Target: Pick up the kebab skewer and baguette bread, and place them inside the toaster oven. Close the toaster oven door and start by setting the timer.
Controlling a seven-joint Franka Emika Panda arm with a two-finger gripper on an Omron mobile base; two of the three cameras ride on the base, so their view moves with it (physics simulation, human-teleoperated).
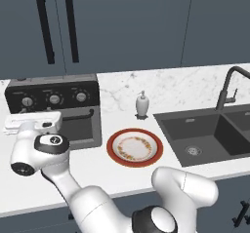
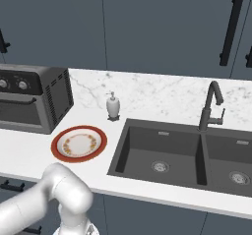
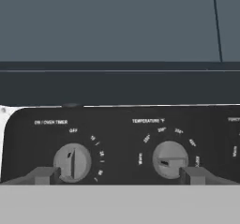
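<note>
Hand view puts us right up against the black control panel of the toaster oven [image 3: 122,143], and the hand [image 3: 119,175] is spread wide with nothing between its fingertips [image 3: 44,175], one tip low beside the on/oven timer knob [image 3: 71,162] and the other just past the temperature knob [image 3: 169,159]. The timer pointer sits near upright, close to the off mark, so by my reading the timer is not set yet. Over in the left base view the arm's head hangs in front of the oven's left side, while the toaster oven door [image 1: 80,125] looks shut with its black bar handle across the top. On the desk [image 1: 122,178] just to the right of the oven lies the red-rimmed plate [image 1: 135,147], bare of any food, with a soap dispenser [image 1: 141,104] behind it and the sink [image 1: 205,137] further right. No kebab skewer or baguette bread lies on the desk, so they are presumably inside, though the dark glass does not let me confirm it. What looks left is turning the timer knob.
</note>
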